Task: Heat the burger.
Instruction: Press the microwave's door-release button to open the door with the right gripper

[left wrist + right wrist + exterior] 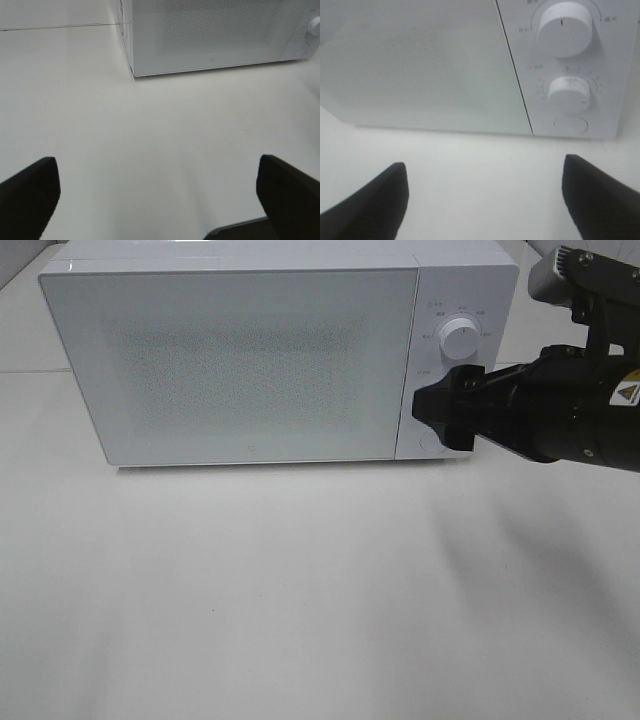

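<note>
A white microwave (240, 360) stands on the white table (300, 590) with its door (235, 365) shut. The door's pale, dotted window lets nothing inside be made out. The burger appears in no view, so I cannot tell where it is, or whether it sits inside the microwave.

The right gripper (445, 410) hangs just in front of the microwave's control panel, below the upper dial (461, 341). From the high camera its black body hides the lower part of that panel. Whether it touches the panel cannot be told from there.

The right wrist view gives what the high camera loses. It shows the lower dial (569, 94) and the round button (570, 124) beneath it, both bare. The right gripper (485, 200) has its fingers (375, 205) spread wide, with only table between them, short of the microwave's front.

The left gripper (160, 200) is out of the high view. Its own wrist camera shows it above bare table, well back from the microwave's door-side corner (132, 72). Its jaws are fully spread and hold nothing.
</note>
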`<state>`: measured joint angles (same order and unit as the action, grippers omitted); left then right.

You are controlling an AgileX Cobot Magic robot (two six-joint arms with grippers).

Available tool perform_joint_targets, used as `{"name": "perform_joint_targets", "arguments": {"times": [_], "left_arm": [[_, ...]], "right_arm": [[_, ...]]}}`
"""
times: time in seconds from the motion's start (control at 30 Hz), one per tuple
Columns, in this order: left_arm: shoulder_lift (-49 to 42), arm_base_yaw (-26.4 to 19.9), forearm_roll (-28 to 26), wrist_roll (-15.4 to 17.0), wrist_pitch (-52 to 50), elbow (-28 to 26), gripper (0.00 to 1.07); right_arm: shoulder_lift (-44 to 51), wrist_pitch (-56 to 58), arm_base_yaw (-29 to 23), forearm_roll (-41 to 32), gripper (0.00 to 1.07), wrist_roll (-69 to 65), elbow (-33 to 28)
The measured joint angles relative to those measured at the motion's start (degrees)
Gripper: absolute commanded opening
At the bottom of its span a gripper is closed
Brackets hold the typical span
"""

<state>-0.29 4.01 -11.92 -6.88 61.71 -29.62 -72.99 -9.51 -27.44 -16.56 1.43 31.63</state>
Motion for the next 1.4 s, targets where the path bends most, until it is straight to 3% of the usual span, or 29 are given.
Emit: {"name": "perform_joint_targets", "arguments": {"times": [0.03, 0.1, 0.2, 0.27, 0.53, 0.97, 1.27, 1.37, 1.4], "left_arm": [[0.00, 0.00, 0.00, 0.00, 0.00, 0.00, 1.00], [0.00, 0.00, 0.00, 0.00, 0.00, 0.00, 1.00], [0.00, 0.00, 0.00, 0.00, 0.00, 0.00, 1.00], [0.00, 0.00, 0.00, 0.00, 0.00, 0.00, 1.00], [0.00, 0.00, 0.00, 0.00, 0.00, 0.00, 1.00], [0.00, 0.00, 0.00, 0.00, 0.00, 0.00, 1.00], [0.00, 0.00, 0.00, 0.00, 0.00, 0.00, 1.00], [0.00, 0.00, 0.00, 0.00, 0.00, 0.00, 1.00], [0.00, 0.00, 0.00, 0.00, 0.00, 0.00, 1.00]], "right_arm": [[0.00, 0.00, 0.00, 0.00, 0.74, 0.00, 0.00], [1.32, 11.92, 2.58, 0.80, 0.74, 2.29, 3.44], [1.72, 14.84, 3.09, 1.49, 0.74, 2.41, 4.35], [2.81, 28.25, 4.30, 7.33, 0.74, 2.46, 8.59], [7.10, 45.55, 4.30, 16.56, 0.74, -0.80, 12.89], [20.80, 56.09, 4.30, 18.16, 0.74, -0.86, 12.89], [39.36, 57.58, 4.64, 20.86, 0.81, -0.92, 7.39], [45.49, 57.70, 6.82, 21.20, 0.83, -1.09, 5.27], [48.87, 58.10, 9.74, 21.20, 0.82, -1.09, 4.18]]}}
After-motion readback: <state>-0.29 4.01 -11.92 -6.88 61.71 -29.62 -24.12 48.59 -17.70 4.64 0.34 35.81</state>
